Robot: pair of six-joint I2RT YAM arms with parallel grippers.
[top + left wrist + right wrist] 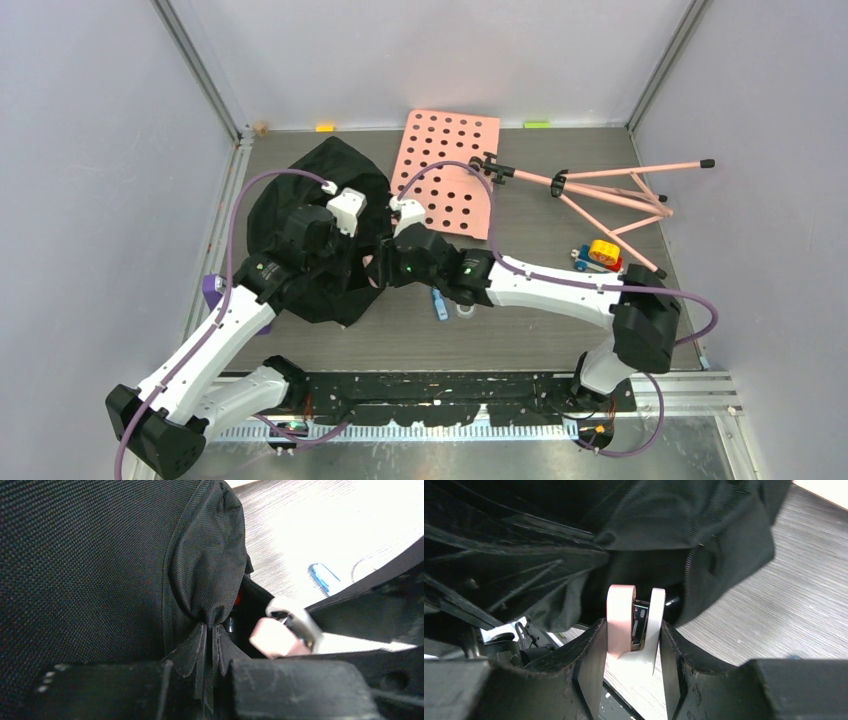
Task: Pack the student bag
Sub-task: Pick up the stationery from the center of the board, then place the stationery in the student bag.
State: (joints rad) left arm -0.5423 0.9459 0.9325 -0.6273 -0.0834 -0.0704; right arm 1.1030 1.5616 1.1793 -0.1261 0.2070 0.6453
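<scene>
The student bag [325, 170] is a black fabric backpack lying at the left middle of the table. My left gripper [368, 240] is shut on a bunched fold of the bag's fabric [207, 580] at its opening. Its fingertips [202, 632] pinch the cloth. My right gripper [385, 268] is opening around a small pink and white stapler-like item [634, 615] right at the dark bag opening [644, 570]. The same item shows in the left wrist view [277, 635], next to the pinched fold.
A pink perforated board [450, 170] lies at the back centre. A pink folded stand [610, 190] lies to its right. A small yellow and blue toy [600, 255] sits near the right arm. A blue pen [438, 303] lies under the right wrist. A purple object [212, 290] sits at the bag's left.
</scene>
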